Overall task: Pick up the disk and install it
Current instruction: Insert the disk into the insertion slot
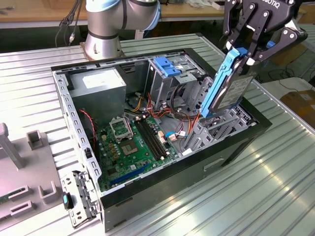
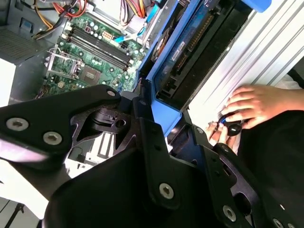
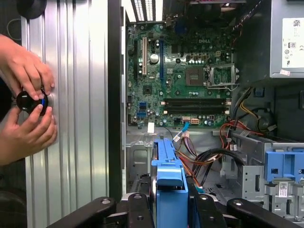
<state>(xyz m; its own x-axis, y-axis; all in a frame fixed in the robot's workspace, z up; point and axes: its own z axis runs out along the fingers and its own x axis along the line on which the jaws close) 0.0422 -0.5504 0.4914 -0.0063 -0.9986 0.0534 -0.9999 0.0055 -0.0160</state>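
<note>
Done picking up disk (image 1: 231,89); gripping it in claw (image 1: 248,56), near-upright over open computer case (image 1: 172,192). Not yet seated in bay; install pending.

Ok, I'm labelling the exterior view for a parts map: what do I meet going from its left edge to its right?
Grey fixture plate → power supply → blue bracket atop the drive cage → the disk, held on end, clamped in the gripper.

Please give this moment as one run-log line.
gripper: shut on disk | disk: tilted, over open case | stage: held, not installed
</note>
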